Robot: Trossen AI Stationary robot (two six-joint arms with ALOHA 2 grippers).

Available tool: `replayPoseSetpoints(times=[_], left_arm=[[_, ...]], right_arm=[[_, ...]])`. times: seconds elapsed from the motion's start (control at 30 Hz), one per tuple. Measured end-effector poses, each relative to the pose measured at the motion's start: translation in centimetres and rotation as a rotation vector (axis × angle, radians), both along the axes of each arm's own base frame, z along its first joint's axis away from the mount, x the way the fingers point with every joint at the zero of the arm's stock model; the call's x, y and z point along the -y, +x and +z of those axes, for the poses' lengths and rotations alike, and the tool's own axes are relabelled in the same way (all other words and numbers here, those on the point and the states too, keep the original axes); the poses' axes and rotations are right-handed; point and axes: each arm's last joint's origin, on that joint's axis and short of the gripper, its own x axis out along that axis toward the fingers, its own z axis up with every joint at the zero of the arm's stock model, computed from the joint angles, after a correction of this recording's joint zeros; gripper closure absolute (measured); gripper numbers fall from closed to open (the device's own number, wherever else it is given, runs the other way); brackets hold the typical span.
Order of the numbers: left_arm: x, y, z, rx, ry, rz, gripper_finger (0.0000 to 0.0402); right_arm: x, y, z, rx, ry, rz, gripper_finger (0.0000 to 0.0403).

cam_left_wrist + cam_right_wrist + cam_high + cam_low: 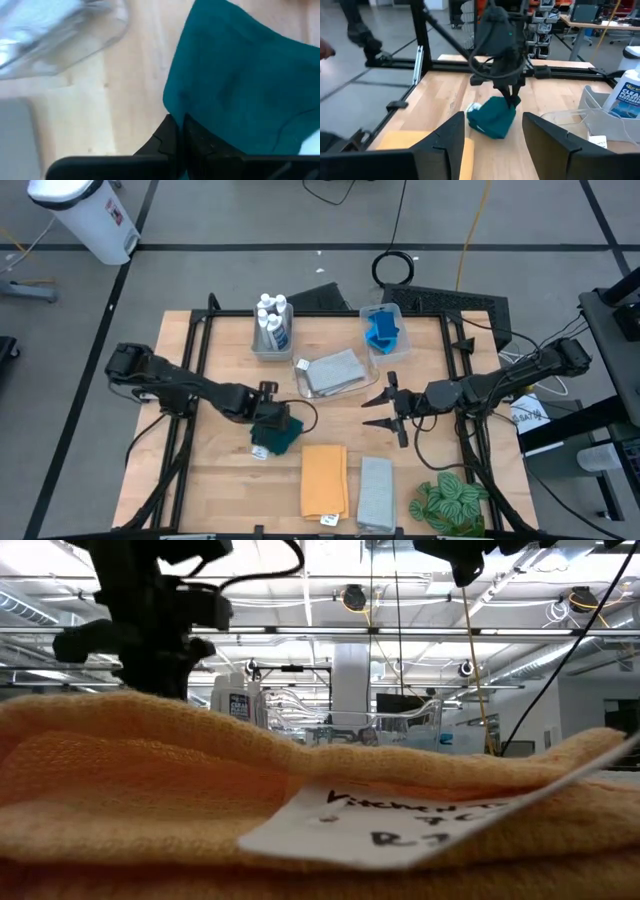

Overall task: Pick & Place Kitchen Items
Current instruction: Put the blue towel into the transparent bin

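Observation:
A dark green cloth [278,437] hangs bunched over the table's left middle, and my left gripper [268,418] is shut on it from above; the right wrist view shows the same cloth [492,120] under that gripper [511,100]. My right gripper [372,410] hangs open above the table's right middle, pointing level toward the cloth, with nothing between its fingers. An orange cloth [323,480] and a grey cloth [375,492] lie flat near the front edge. White bottles [272,315] stand in a grey bin and blue sponges [381,332] lie in a clear bin. My left gripper pinches the green cloth's raised upper edge [514,105] between its two fingers [172,137], coming from above and pointing steeply down. The gathered fabric bunches at the fingertips; how many layers, I cannot tell. The cloth's lower part [487,129] and its white tag hang above the table.
A clear bin [300,368] holding another grey cloth sits at the table's middle. A green leafy plant [450,505] stands at the front right corner. Black frame rails [195,350] run along the table's sides. In the low view the orange cloth [150,780] fills the foreground.

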Motion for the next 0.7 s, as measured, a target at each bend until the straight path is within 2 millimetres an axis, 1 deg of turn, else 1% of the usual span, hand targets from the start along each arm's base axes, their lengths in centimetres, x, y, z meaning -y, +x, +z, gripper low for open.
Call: replayPoseSetpoints(times=[0.13,0.2,0.33,0.47,0.57,0.7], left_arm=[[0.4,-0.4,1.4,0.097,0.078,0.03,0.0393],[0.8,-0.5,1.5,0.112,0.098,0.021,0.0392],[1.4,-0.2,1.7,0.157,0.092,0.002,0.0394],[2.0,0.3,2.0,0.227,0.09,-0.032,0.0394],[2.5,0.5,2.3,0.27,0.111,-0.067,0.0394],[2.7,0.8,2.5,0.306,0.122,-0.078,0.0394]], right_arm=[[0.4,1.2,-0.7,-0.004,0.078,-0.121,0.0234],[0.9,2.1,-1.5,-0.024,0.1,-0.168,0.0237],[1.9,4.0,-2.8,-0.036,0.165,-0.161,0.024],[2.3,6.6,-3.4,-0.079,0.19,-0.131,0.0229],[2.1,9.1,-3.5,-0.112,0.133,-0.128,0.0211],[1.9,12.5,-3.6,-0.221,0.082,-0.136,0.0181]])
